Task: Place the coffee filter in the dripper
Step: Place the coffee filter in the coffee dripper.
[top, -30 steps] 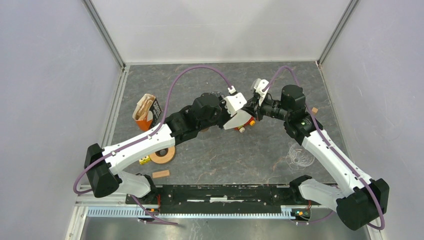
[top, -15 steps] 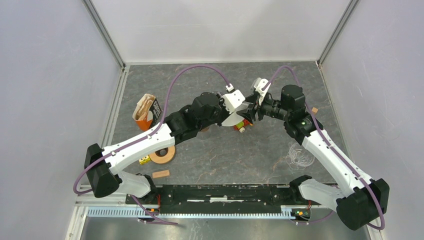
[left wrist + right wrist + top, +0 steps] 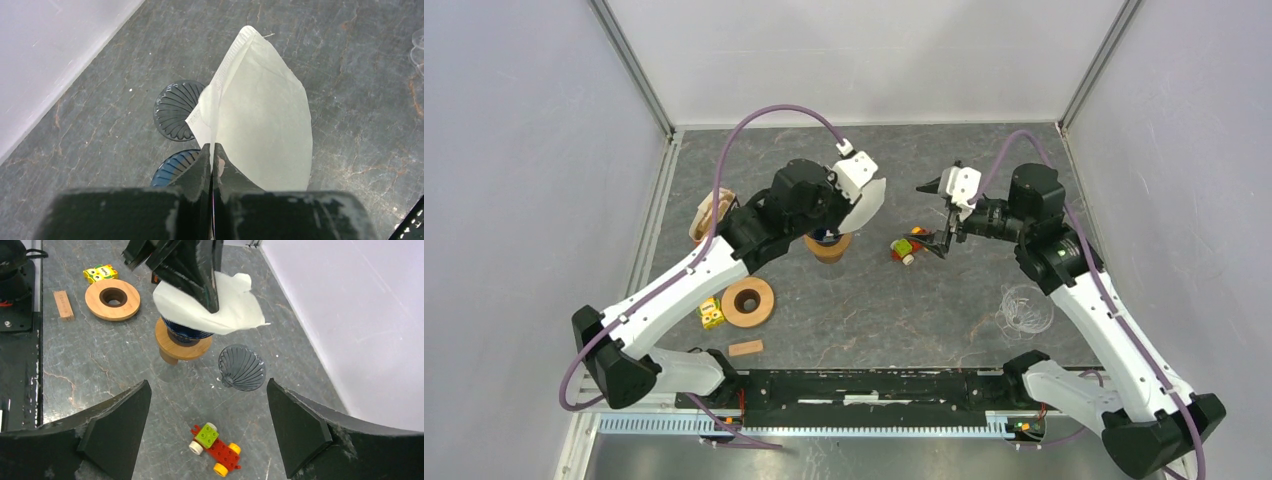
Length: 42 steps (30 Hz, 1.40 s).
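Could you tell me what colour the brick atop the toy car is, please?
Lime green plastic brick; clearest in the right wrist view.

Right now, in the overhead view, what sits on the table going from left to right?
yellow block → wooden ring → wooden stand → toy car → clear glass piece. The small wooden block and the bag overlap others, so they are left out.

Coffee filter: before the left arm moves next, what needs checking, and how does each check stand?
1. Left gripper shut on the coffee filter: ok.
2. Right gripper open, apart from the filter: ok.
3. Blue dripper upright on its wooden stand: ok.
4. Filter spread open into a cone: cannot tell.
5. Filter seated in the dripper: not ok, it hangs above it.
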Available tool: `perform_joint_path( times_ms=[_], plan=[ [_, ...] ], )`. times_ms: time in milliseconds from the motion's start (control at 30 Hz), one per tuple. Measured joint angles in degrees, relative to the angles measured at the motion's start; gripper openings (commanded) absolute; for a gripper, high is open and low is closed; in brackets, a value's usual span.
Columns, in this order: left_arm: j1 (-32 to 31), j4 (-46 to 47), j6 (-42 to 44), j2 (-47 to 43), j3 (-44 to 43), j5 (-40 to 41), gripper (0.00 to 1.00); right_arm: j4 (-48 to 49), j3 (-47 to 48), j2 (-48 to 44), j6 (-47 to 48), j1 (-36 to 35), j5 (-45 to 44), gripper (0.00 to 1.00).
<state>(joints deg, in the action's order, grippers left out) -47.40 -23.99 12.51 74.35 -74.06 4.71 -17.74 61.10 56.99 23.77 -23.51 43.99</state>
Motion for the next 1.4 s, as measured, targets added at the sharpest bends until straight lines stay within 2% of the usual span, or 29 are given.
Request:
perform_joint_path(
  times_ms=[200, 500, 800, 1067, 1400],
  plan=[
    [4.3, -5.6, -2.2, -0.6, -3.5, -1.9, 0.02, -4.8, 2.8, 0.2, 6.3, -1.3, 0.7, 0.92],
    [11.3, -13.7, -6.4, -0.6, -4.9, -7.5, 0.02, -9.7, 10.7, 8.5, 12.5, -13.9, -6.6, 0.92],
    [12.6, -17.7, -8.6, -0.6, -5.1, -12.6, 0.02, -12.3, 16.8, 15.3, 15.8, -20.1, -11.4, 0.92],
    [13.6, -18.5, -8.7, -0.6, -5.1, -14.4, 0.02, -13.2, 17.4, 19.4, 21.4, -26.5, -17.8, 0.93],
    [15.1, -19.1, -8.7, 1.1, -5.1, -15.5, 0.02, -13.8, 19.8, 25.7, 25.9, -29.9, -25.1, 0.91]
  ],
)
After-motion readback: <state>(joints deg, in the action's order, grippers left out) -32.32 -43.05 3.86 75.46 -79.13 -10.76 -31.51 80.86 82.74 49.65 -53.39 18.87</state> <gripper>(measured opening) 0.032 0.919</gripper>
